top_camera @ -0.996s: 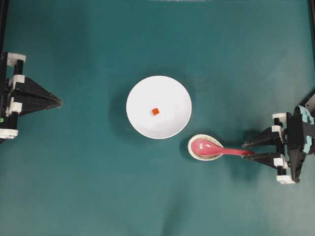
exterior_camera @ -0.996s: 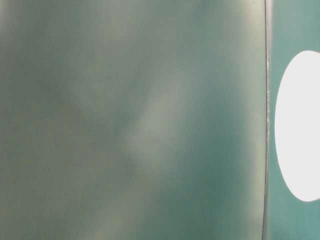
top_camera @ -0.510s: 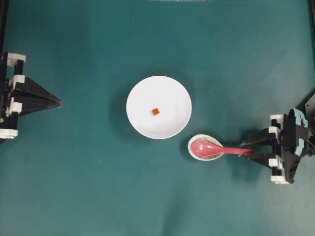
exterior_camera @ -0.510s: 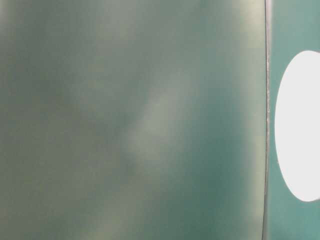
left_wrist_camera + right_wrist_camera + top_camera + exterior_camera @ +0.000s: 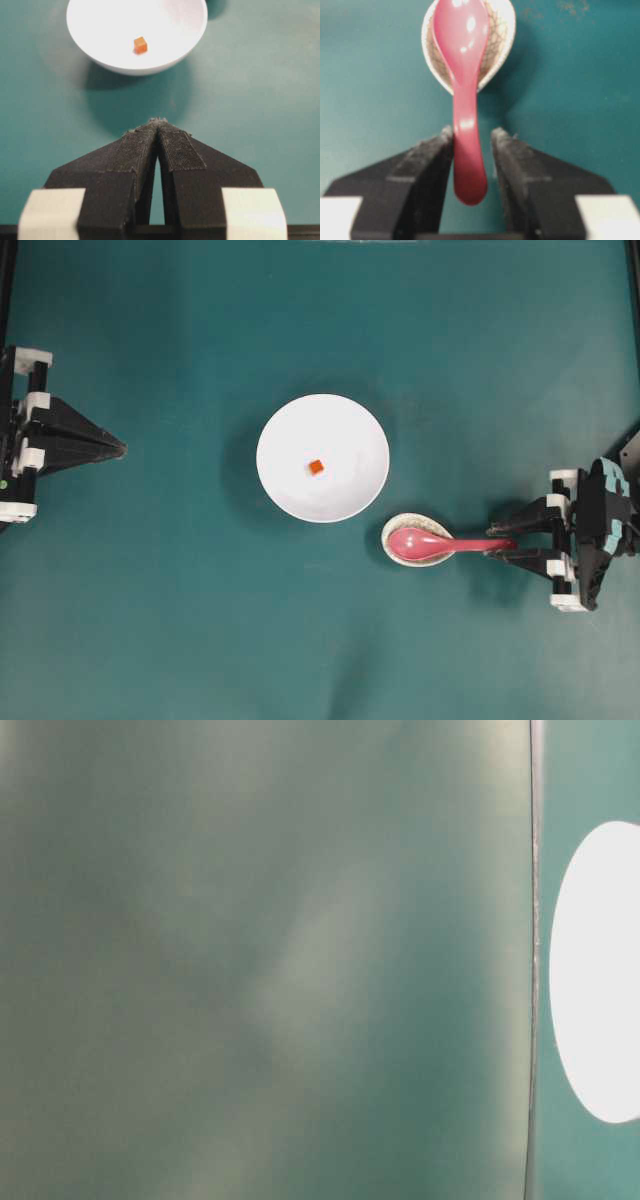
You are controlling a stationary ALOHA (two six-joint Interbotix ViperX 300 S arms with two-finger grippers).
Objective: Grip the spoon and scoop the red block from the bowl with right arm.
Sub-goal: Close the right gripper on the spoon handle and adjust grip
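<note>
spoon (image 5: pixel 462 75) resting with scoop in small speckled dish (image 5: pixel 501 45), handle jutting out over the bench (image 5: pixel 200 620) toward right gripper (image 5: pixel 472 145), so raised clear of the surface and easy to straddle. right jaws partly open, one either side of the handle near its end; left finger (image 5: pixel 437 160) touching or nearly touching, right finger (image 5: pixel 512 165) a sliver apart; not yet clamped, judging by that gap. likely the closing step of the grasp. bowl (image 5: pixel 350 425) just beside the dish, up and left in the overhead view, red block (image 5: pixel 316 467) near its middle, well apart from the spoon. left gripper (image 5: pixel 159 131) parked far off at the bench edge, jaws pressed together on nothing, pointed at the bowl, out of the way. table-level view too blurred to help.
</note>
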